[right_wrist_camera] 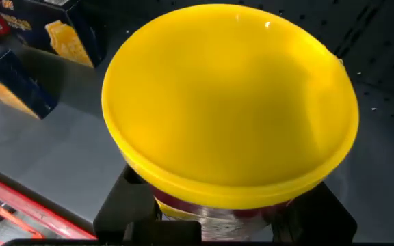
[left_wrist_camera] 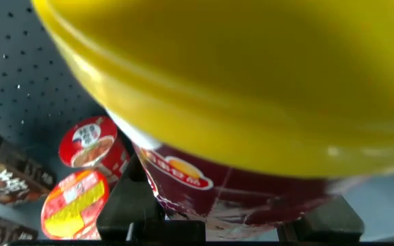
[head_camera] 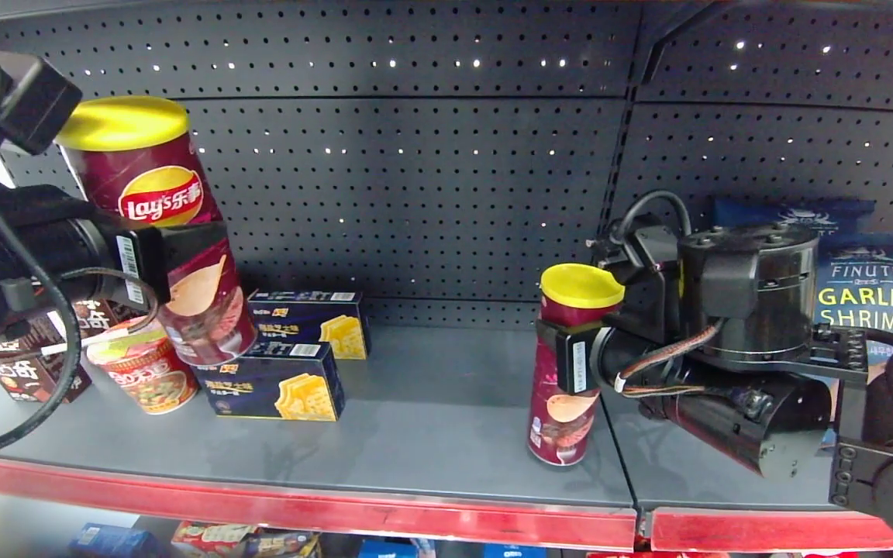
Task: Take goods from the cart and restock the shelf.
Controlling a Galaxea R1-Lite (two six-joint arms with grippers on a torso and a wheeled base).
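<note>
The left gripper [head_camera: 187, 260] is clamped around the middle of a yellow-lidded chip can [head_camera: 144, 182], holding it tilted in the air above the cup noodles [head_camera: 144, 376] at the left end of the shelf [head_camera: 431, 418]. 2 dark blue boxes [head_camera: 280, 387] lie just beside. Farther right, the right gripper [head_camera: 570, 360] grips a second chip can [head_camera: 567, 422] below its lid, nearly upright, with its base at the shelf deck near the front edge. Blue snack bags [head_camera: 869, 291] stand behind.

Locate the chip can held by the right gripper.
In the head view, right of centre: the can, nearly upright in the right gripper, has its base low over the shelf near its front, left of the shrimp bag.
</note>
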